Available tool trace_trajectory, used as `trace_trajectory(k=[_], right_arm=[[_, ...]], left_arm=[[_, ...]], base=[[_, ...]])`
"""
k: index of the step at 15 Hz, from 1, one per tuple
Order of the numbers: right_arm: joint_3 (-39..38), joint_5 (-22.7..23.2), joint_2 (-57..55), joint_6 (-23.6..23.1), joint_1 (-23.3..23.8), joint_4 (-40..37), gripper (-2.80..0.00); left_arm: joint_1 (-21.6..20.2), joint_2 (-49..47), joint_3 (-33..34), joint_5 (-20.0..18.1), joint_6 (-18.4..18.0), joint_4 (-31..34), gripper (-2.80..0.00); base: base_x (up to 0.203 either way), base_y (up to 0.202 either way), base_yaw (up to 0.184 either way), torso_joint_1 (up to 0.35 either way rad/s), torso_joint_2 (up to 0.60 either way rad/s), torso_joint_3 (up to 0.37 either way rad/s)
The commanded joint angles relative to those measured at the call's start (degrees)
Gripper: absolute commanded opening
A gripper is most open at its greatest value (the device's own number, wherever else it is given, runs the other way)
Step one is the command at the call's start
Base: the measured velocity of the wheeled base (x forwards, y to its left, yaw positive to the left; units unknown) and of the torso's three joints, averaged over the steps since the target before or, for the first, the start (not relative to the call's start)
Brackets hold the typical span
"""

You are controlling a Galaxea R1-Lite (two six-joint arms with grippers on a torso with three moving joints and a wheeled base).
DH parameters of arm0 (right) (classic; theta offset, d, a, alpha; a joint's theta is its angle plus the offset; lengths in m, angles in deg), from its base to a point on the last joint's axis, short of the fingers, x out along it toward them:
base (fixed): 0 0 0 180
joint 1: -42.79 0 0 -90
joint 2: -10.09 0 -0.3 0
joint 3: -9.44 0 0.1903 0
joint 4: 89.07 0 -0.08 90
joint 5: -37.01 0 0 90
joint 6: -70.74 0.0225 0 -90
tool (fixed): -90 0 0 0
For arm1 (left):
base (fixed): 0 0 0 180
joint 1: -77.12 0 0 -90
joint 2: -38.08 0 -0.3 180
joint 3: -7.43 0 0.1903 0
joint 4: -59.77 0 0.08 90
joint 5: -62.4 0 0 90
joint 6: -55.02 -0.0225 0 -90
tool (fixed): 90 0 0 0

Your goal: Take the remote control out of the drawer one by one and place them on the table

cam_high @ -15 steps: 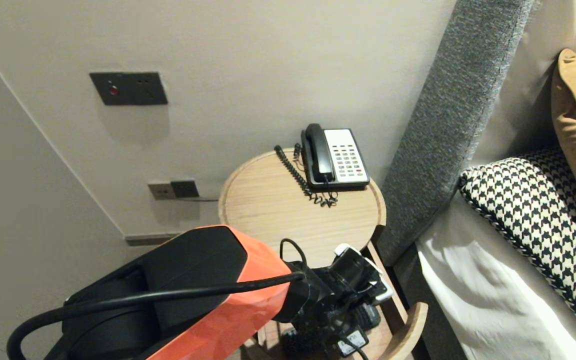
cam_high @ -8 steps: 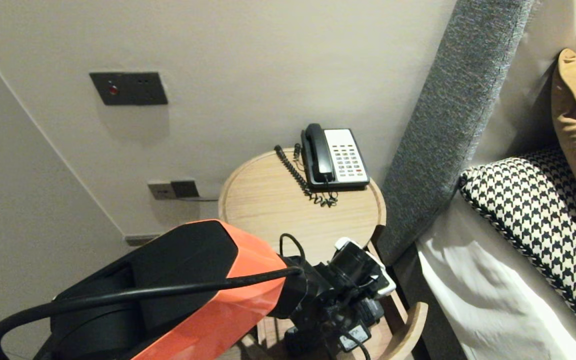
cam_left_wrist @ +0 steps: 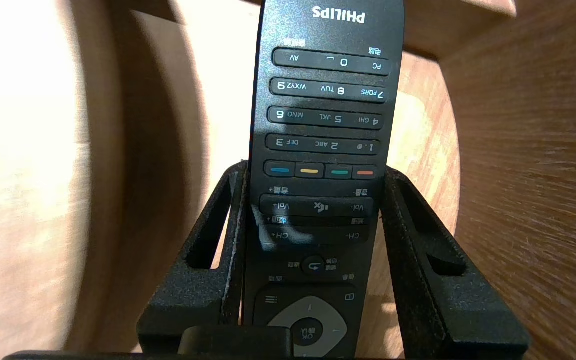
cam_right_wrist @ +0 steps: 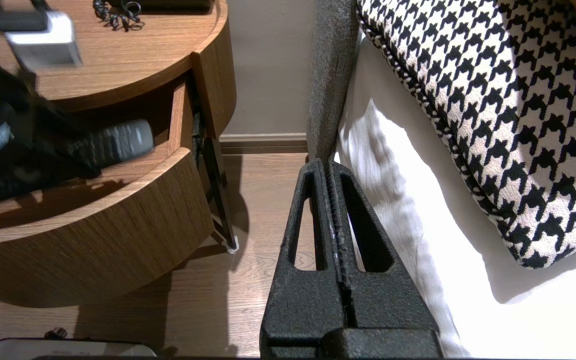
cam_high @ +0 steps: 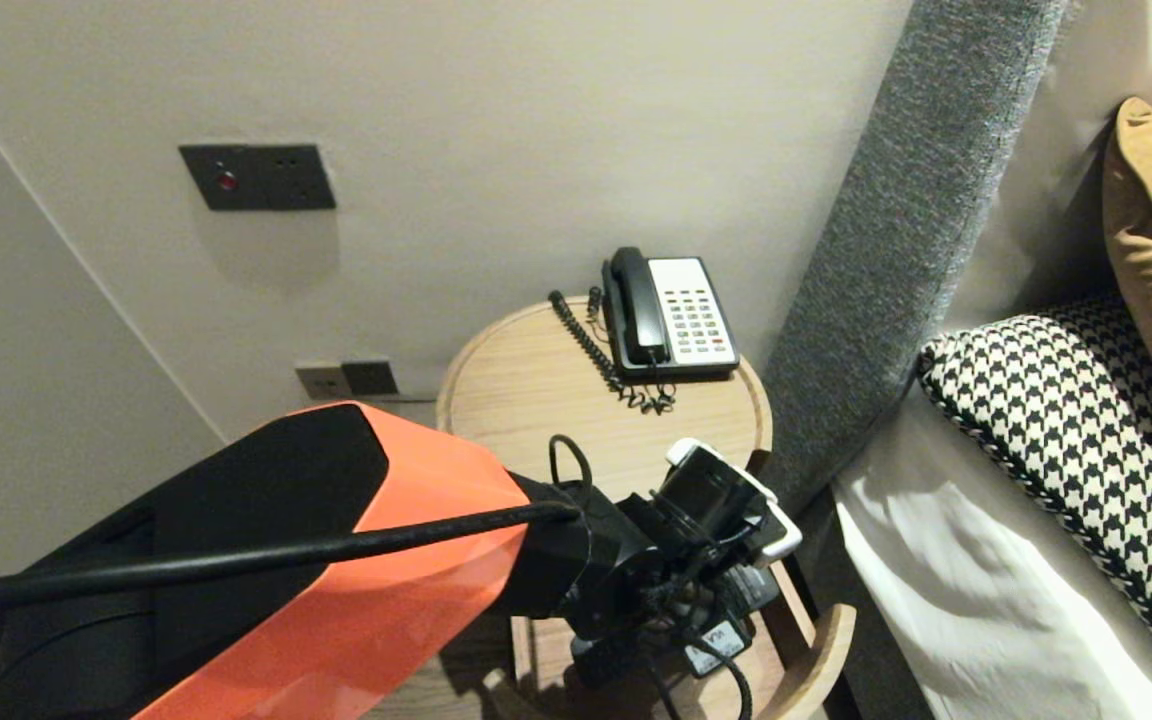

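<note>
A black Philips remote (cam_left_wrist: 325,125) with its buttons facing me sits between the fingers of my left gripper (cam_left_wrist: 315,170), which is shut on its lower half. The right wrist view shows the remote (cam_right_wrist: 113,142) sticking out level over the open curved drawer (cam_right_wrist: 93,235) of the round wooden nightstand (cam_high: 536,400). In the head view my orange left arm (cam_high: 336,560) reaches over the drawer (cam_high: 821,650) and its wrist hides the gripper. My right gripper (cam_right_wrist: 329,162) hangs shut and empty over the floor, beside the bed.
A black and white desk phone (cam_high: 671,315) with a coiled cord stands at the back of the nightstand top. The grey headboard (cam_high: 886,250), white sheet (cam_high: 986,600) and houndstooth pillow (cam_high: 1086,420) lie to the right. Wall sockets (cam_high: 346,380) are on the left.
My left arm has lifted, and its wrist now stands higher over the open drawer and nearer the table top. The right arm has not moved.
</note>
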Motion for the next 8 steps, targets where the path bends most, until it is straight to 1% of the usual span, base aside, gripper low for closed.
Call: trace_trajectory(k=[1,8], right_arm=[[-2.3,0.1,0.0,0.0,0.0,0.1,-2.8],[-2.3,0.1,0.0,0.0,0.0,0.0,-2.8]], left_arm=[[0.0,2.1,0.2,0.2,-0.1,0.1,-2.8],[0.0,7.6,-0.9,2.9,-0.2,4.6,-2.8]], base=[[0.0,0.0,0.0,0.0,0.0,0.0],[0.0,0.0,0.0,0.0,0.0,0.0]])
